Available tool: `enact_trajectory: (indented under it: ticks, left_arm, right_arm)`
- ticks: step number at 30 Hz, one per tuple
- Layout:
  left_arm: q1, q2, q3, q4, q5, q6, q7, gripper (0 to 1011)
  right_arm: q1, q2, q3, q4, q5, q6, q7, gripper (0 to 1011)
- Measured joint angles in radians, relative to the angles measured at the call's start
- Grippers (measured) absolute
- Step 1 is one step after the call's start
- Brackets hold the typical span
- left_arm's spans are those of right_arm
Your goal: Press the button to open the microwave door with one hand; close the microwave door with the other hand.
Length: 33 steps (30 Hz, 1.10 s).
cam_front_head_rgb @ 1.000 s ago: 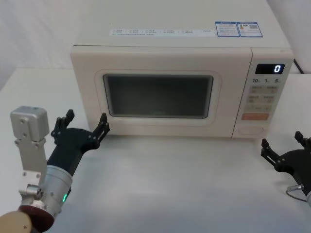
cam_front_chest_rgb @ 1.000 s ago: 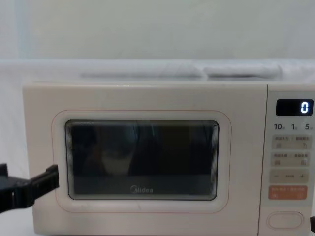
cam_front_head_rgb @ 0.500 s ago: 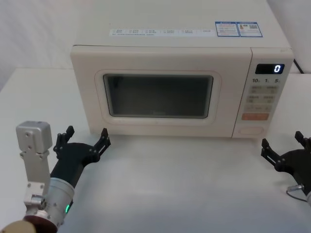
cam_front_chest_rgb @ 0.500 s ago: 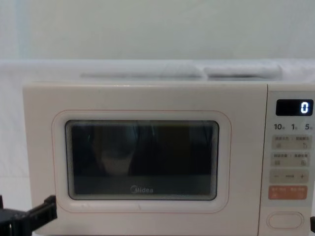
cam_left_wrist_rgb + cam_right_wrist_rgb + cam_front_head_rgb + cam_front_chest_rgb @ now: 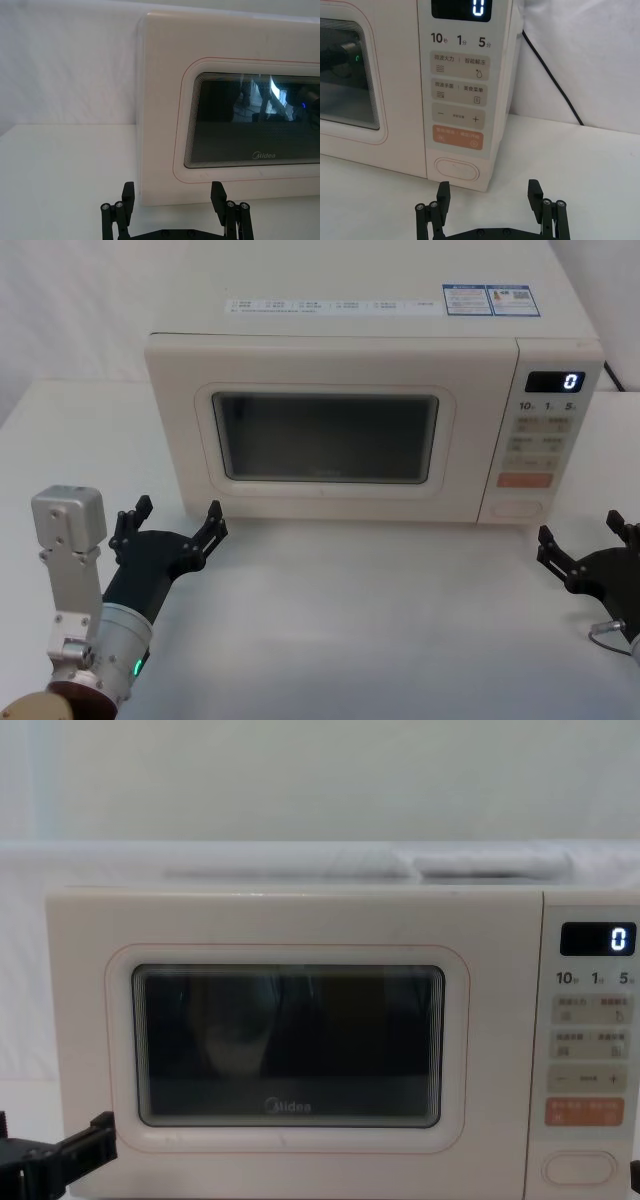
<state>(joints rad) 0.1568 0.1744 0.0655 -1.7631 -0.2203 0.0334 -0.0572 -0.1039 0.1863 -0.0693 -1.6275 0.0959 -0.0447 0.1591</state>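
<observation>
The cream microwave door (image 5: pixel 325 437) with its dark window is shut flush against the oven, as the chest view (image 5: pixel 290 1045) also shows. The wide cream button (image 5: pixel 517 508) sits at the bottom of the control panel on the right. My left gripper (image 5: pixel 178 512) is open, low over the table just in front of the door's lower left corner (image 5: pixel 160 100), apart from it. In its wrist view the left gripper (image 5: pixel 173 192) frames that corner. My right gripper (image 5: pixel 580 532) is open near the table's right edge, and the button (image 5: pixel 456 169) lies just ahead of the right gripper (image 5: pixel 489 189), untouched.
The white table (image 5: pixel 350 620) stretches in front of the microwave. An orange key (image 5: pixel 458 137) sits directly above the button, under small labelled keys and a display reading 0. A black cable (image 5: pixel 550 75) runs down the wall behind the microwave's right side.
My left gripper has dropped and pulled back from the door's lower left corner towards me. The door stays shut. The right gripper has not moved.
</observation>
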Motion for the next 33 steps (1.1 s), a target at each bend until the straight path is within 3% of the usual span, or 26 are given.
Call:
enact_trajectory:
  ticks: [33]
  left_arm:
    - [0.0, 0.002, 0.001, -0.004, -0.002, 0.0, 0.001, 1001]
  right_arm:
    - [0.0, 0.0, 0.0, 0.0, 0.0, 0.0, 0.0, 1002]
